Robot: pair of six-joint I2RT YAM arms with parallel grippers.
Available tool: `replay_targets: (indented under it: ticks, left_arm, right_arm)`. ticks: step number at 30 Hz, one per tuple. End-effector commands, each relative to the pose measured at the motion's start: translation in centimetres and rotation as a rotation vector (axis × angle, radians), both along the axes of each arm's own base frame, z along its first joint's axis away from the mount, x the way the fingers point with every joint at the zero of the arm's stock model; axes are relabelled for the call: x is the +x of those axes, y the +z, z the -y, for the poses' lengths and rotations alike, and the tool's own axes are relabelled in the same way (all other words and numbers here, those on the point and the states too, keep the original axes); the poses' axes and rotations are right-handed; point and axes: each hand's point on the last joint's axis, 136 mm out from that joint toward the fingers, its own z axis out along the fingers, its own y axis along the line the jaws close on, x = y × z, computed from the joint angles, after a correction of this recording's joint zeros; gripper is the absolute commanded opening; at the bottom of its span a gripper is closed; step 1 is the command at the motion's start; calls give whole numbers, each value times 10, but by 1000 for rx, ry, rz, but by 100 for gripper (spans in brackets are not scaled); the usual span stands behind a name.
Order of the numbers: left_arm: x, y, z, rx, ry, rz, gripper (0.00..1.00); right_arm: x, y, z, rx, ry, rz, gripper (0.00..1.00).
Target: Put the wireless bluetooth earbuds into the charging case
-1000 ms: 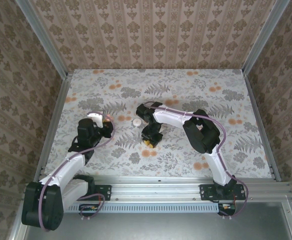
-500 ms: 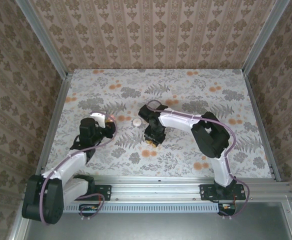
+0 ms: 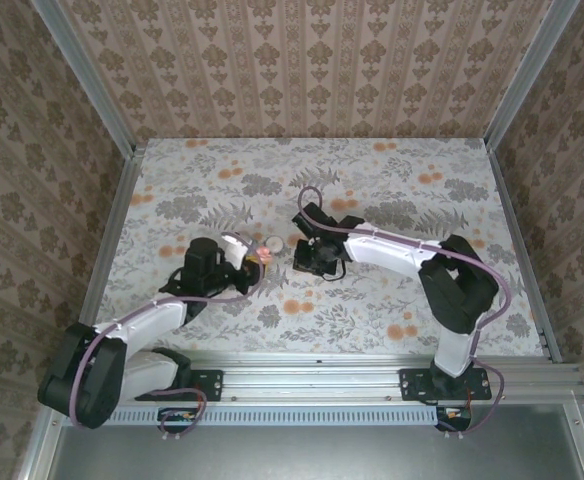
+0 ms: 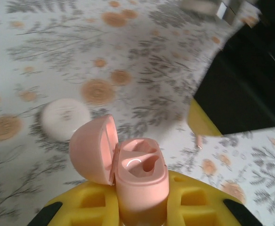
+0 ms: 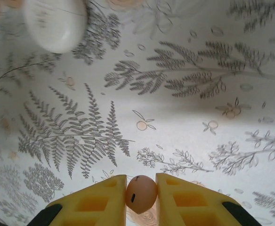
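Note:
A pink charging case (image 4: 141, 176) stands upright with my left gripper (image 4: 140, 207) shut on it. Its lid (image 4: 93, 148) is swung open to the left, and the two pink sockets face up. From above, the case (image 3: 257, 252) is near the table's middle, in the left gripper (image 3: 252, 258). My right gripper (image 5: 141, 195) is shut on a small peach oval earbud (image 5: 141, 193) with a dark slot, held just above the cloth. The right gripper (image 3: 307, 260) hangs a short way right of the case. Its yellow finger (image 4: 203, 120) shows beyond the case.
A whitish round disc (image 4: 64, 118) lies on the flowered cloth just behind and slightly right of the case; it is also the disc (image 5: 55, 23) at the top left of the right wrist view. Patterned walls and metal rails (image 3: 112, 230) enclose the table.
The left arm has carried the open case right, toward the middle. The right gripper has lifted and shifted slightly back and right with the earbud. The two grippers are now close together.

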Motion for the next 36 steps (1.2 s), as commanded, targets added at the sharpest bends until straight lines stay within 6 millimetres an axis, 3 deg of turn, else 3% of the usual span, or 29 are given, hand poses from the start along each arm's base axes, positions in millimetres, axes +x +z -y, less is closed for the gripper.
replay_targets:
  ticks: [1,13,19,27,36]
  left_arm:
    - [-6,8,9,30,-78,59,10]
    - [-23,6,25,57,-279,124,9]
    - [-33,13,33,59,-373,191,9]
    - [-37,21,39,76,-416,257,9]
    - [-34,30,39,73,-401,301,9]
  right_arm:
    - [13,17,1,10,124,159,21]
    - [7,57,26,0,239,462,21]
    - [1,83,20,97,274,580,22]
    - [-3,91,8,119,318,628,22]
    - [-22,105,-4,175,367,672,22]
